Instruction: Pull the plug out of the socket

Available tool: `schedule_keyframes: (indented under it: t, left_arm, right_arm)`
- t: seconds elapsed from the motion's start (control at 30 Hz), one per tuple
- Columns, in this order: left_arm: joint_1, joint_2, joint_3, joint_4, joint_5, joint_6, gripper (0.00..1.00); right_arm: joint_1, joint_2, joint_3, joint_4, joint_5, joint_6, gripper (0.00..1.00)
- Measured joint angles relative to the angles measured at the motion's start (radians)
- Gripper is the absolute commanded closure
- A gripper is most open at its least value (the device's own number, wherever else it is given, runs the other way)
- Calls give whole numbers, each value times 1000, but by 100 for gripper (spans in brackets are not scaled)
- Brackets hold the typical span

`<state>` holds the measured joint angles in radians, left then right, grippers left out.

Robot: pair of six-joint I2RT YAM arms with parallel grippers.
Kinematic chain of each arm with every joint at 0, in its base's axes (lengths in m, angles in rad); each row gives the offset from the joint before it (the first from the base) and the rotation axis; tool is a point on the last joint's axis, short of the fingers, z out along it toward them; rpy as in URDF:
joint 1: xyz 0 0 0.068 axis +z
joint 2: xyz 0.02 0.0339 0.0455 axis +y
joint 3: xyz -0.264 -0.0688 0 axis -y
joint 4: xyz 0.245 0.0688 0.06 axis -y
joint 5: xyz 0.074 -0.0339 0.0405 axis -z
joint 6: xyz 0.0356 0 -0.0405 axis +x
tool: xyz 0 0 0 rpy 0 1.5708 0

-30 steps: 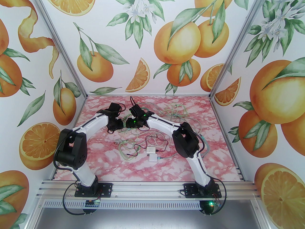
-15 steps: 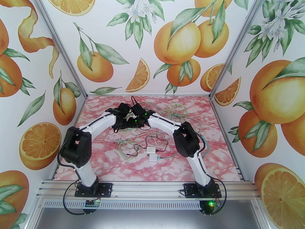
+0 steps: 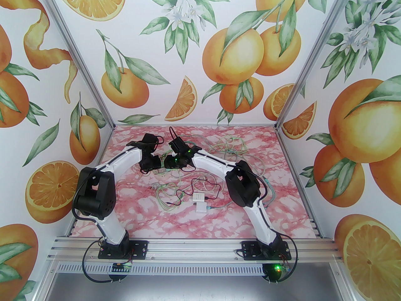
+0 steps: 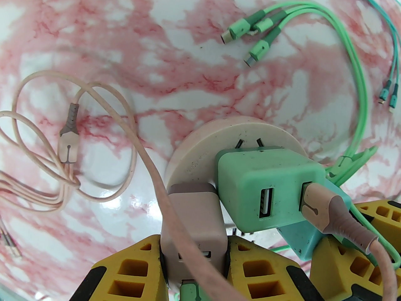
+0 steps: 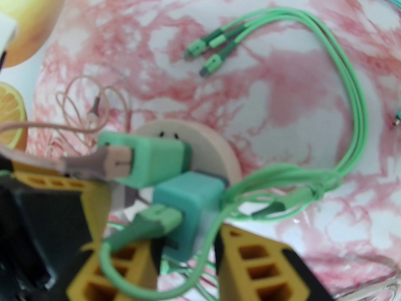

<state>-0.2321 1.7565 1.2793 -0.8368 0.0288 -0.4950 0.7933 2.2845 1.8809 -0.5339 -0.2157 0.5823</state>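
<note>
A round beige socket point(image 4: 225, 136) point(image 5: 188, 136) carries three plugs at its near side. My left gripper point(image 4: 194, 246) is shut on the pink plug point(image 4: 191, 212), which sits against the socket's rim. A light green plug point(image 4: 266, 187) point(image 5: 150, 158) with a pink cable in it is seated beside it. My right gripper point(image 5: 184, 240) is shut on the teal plug point(image 5: 188, 205) point(image 4: 300, 240), which has a green cable in it. In the top view the left gripper point(image 3: 153, 163) and the right gripper point(image 3: 170, 161) meet at mid table, hiding the socket.
Loose cables lie around: green cable ends point(image 4: 250, 36), a pink cable loop point(image 4: 69, 130), a tangle of cables point(image 3: 231, 147) at the back right. Two white adapters point(image 3: 200, 201) and a black wire point(image 3: 203, 183) lie nearer the bases.
The left arm swung right towards the right arm half a second ago and is now back to the left; the right wrist shifted slightly left with it. Both grips are unchanged.
</note>
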Motion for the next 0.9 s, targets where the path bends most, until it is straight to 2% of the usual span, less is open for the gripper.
schedule_keyframes:
  t: [0.3, 0.47, 0.57, 0.83, 0.9]
  left_arm:
    - [60, -34, -47, 24, 89, 5, 90]
    - [56, -35, -47, 25, 85, 8, 90]
    - [22, -35, -47, 23, 31, 10, 90]
    - [-130, -8, 10, -25, -225, 6, 92]
    - [-148, 1, 22, -35, -257, 5, 92]
  right_arm:
    - [7, 1, 1, 7, -3, 0, 65]
    - [8, 6, 7, 5, -4, -1, 65]
    - [8, 6, 9, 2, -5, -2, 65]
    - [4, 6, 22, -35, -4, -8, 65]
    - [4, 5, 24, -42, -2, -8, 65]
